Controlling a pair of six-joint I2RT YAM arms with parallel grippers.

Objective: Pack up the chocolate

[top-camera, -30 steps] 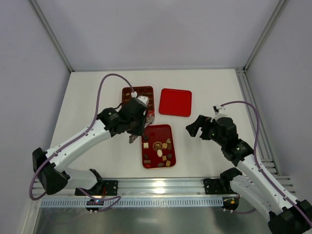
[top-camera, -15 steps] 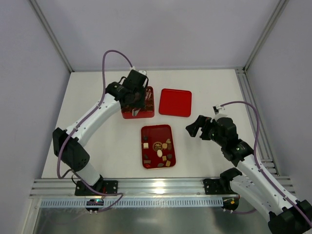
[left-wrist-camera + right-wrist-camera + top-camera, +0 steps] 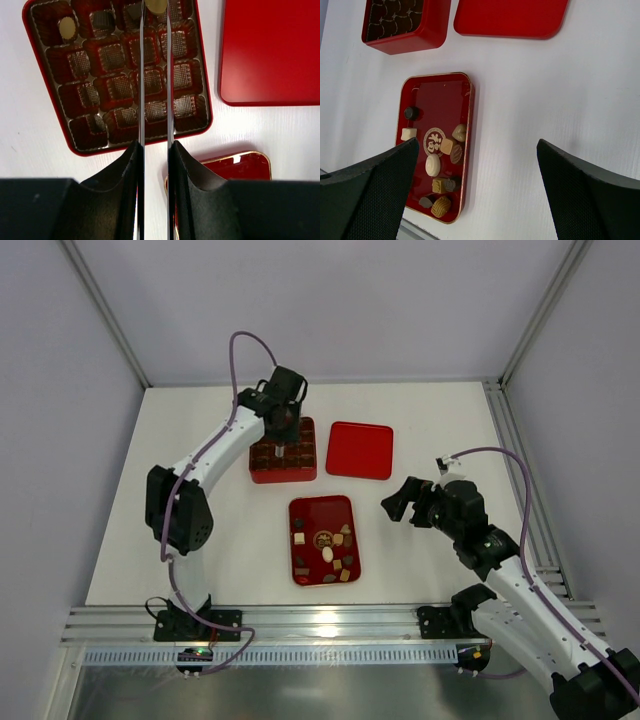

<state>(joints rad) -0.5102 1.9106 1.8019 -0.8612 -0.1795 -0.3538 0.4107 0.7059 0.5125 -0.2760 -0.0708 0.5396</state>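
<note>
One white table (image 3: 200,530), grey walls (image 3: 320,310); left pincer (image 3: 155,15) nips a tan chocolate (image 3: 156,5), right pincer (image 3: 477,150) gapes

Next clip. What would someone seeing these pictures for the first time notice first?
The left arm is stretched far across the table, its hand shut on a tan round chocolate over the red compartment box, which is mostly unfilled. Nearer the arms, a red tray holds the loose chocolates, while the right hand hangs open beside it.

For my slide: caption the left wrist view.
Left gripper, shut on a tan chocolate, over the red compartment box, flat red lid alongside.
</note>
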